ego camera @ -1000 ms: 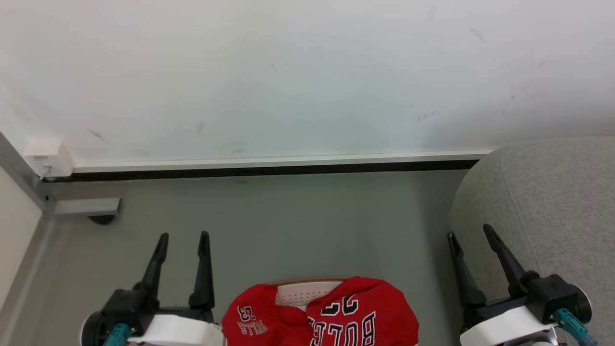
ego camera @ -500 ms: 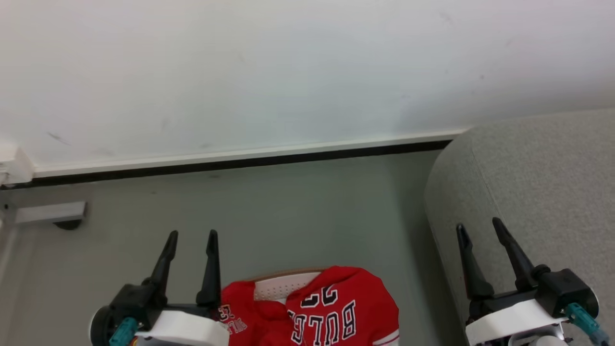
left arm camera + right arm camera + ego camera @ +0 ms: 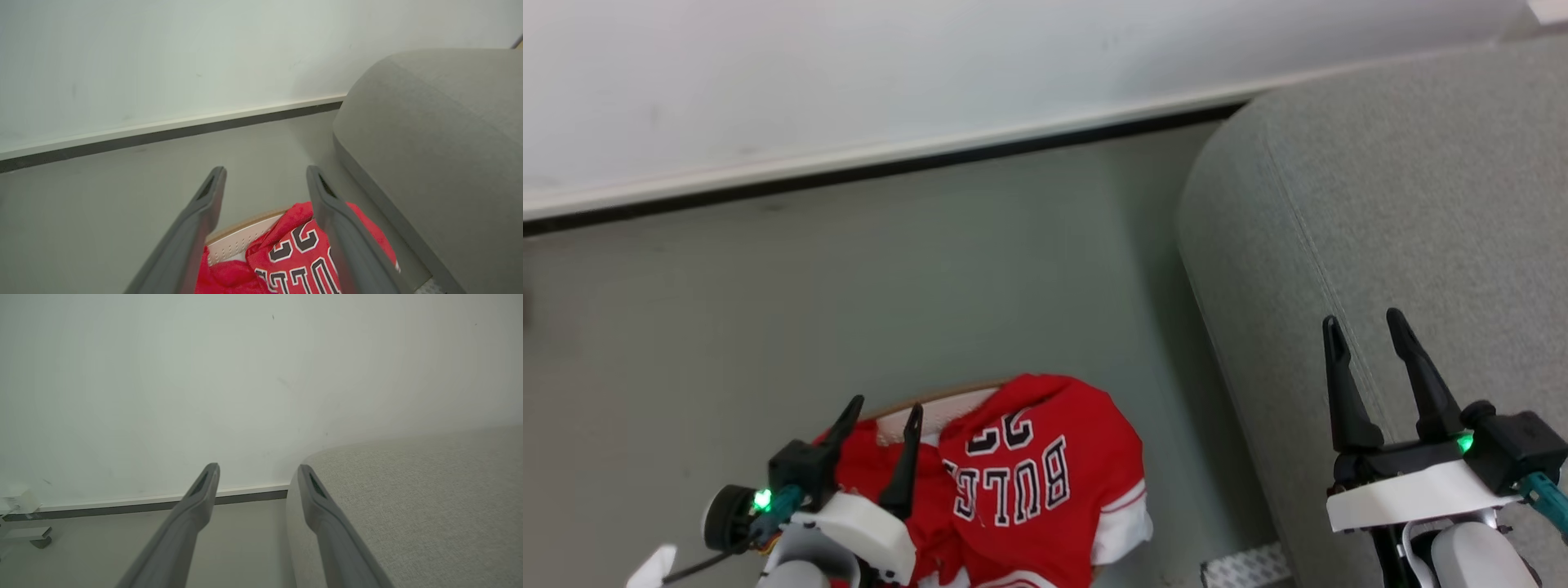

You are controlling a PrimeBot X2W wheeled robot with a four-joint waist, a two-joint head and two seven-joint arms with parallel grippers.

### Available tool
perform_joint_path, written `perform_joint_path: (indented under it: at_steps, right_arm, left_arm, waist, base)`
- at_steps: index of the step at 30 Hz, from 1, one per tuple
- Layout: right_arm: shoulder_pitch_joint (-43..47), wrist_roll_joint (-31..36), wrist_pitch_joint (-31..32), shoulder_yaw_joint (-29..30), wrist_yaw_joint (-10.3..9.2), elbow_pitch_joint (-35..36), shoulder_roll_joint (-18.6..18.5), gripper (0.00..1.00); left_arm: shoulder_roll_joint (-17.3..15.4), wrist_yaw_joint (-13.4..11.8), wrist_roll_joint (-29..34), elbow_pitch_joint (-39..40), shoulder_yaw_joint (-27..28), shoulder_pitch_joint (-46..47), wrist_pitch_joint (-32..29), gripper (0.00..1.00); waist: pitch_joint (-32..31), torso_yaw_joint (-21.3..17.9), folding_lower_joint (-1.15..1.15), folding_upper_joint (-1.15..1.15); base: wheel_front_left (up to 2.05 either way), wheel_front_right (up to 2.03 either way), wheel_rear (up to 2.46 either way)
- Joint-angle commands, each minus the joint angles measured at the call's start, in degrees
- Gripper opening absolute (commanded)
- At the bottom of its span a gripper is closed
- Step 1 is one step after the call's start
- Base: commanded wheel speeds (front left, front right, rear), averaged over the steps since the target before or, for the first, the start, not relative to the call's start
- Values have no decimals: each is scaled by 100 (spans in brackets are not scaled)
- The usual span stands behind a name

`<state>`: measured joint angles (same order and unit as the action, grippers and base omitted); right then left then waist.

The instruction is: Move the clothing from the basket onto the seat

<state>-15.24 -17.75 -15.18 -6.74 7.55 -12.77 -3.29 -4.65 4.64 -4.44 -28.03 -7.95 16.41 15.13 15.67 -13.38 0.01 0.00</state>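
The left hand and the right hand each have two long black fingers that narrow to a point, fixed on a black block above a white shell. Each block carries a small green light and a teal plug. From the wrists the fingers look dark grey, with a slot near each tip.
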Motion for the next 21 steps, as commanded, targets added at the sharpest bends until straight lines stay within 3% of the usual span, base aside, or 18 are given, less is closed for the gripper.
perform_joint_path:
  at_steps: [1, 14, 21]
  right_arm:
    - [-119, -54, 4, 35, -12, 46, 21, 100]
    - [-536, -316, 5, -1, -12, 286, 43, 100]
    - [-762, -548, 5, -58, -12, 462, 45, 100]
  left_arm:
    - [-120, 62, 118, -282, -89, 176, 4, 100]
    - [-758, 264, 716, -2981, -1000, 1377, -23, 100]
    - [-1075, 280, 1111, -3987, -1646, 2041, -269, 100]
  waist:
    - [441, -359, -1, 0]
    - [1430, -866, -1, 0]
    - [2111, -1112, -1, 0]
  base:
    - [0, 0, 0]
    - [0, 0, 0]
    - [0, 0, 0]
